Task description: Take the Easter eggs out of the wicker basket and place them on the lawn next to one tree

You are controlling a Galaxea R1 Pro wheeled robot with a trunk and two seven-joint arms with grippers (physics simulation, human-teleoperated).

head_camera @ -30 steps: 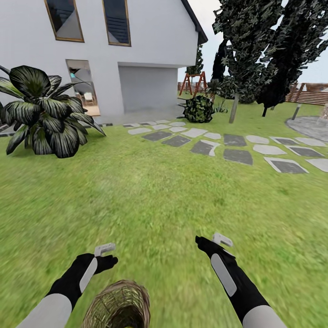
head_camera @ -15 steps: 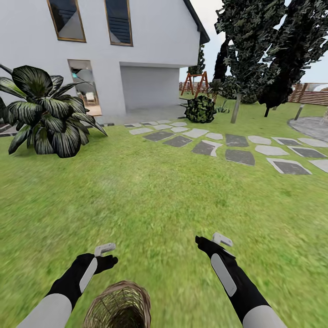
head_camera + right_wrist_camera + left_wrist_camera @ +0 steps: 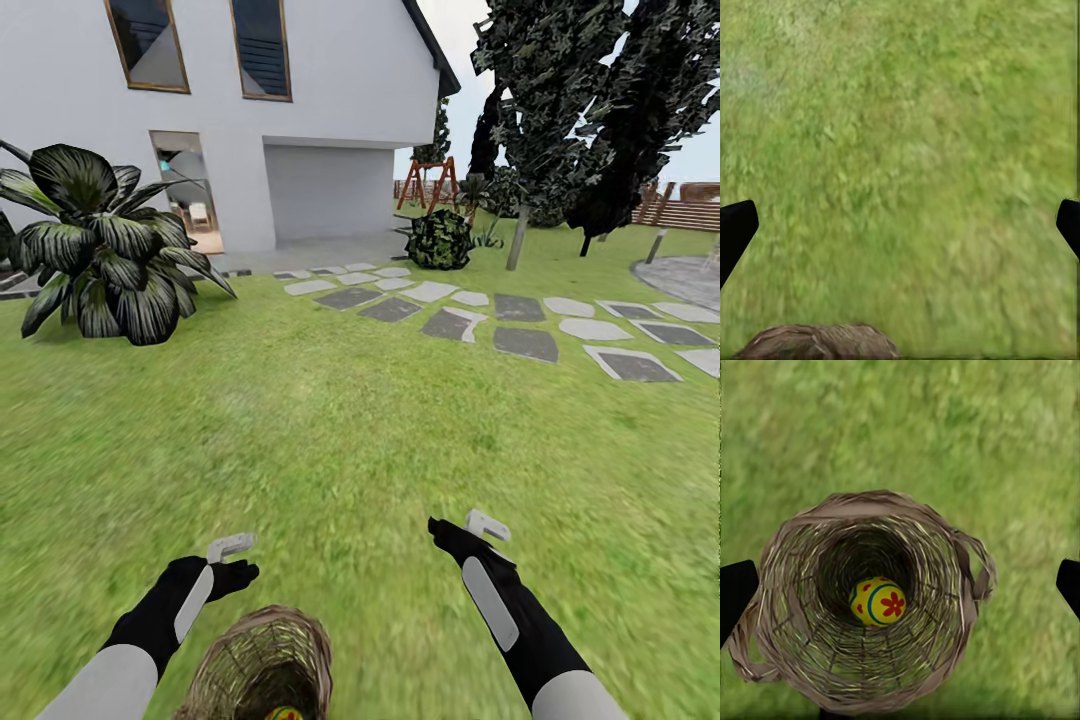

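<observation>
The wicker basket (image 3: pixel 262 662) stands on the lawn (image 3: pixel 340 430) just in front of me, between my arms. Deep inside it lies one Easter egg (image 3: pixel 879 601), yellow with red flowers and a blue band. A sliver of egg (image 3: pixel 285 714) also peeks out at the head view's lower edge. No other eggs can be made out. My left gripper (image 3: pixel 902 589) hangs open above the basket mouth, its fingertips (image 3: pixel 735 594) wide apart. My right gripper (image 3: pixel 452 530) is open over bare grass, with the basket rim (image 3: pixel 817 342) beside it. A grey-trunked tree (image 3: pixel 515 238) stands far ahead on the right.
A large dark leafy plant (image 3: pixel 95 250) grows at the left. Stepping stones (image 3: pixel 470 320) cross the grass ahead. Behind them are a white house (image 3: pixel 300 90) and a round shrub (image 3: pixel 438 240). A wooden fence (image 3: pixel 690 212) runs along the far right.
The head view has shifted slightly, so the basket shows a bit more and an egg's edge now peeks in at the bottom. Both arms keep their pose.
</observation>
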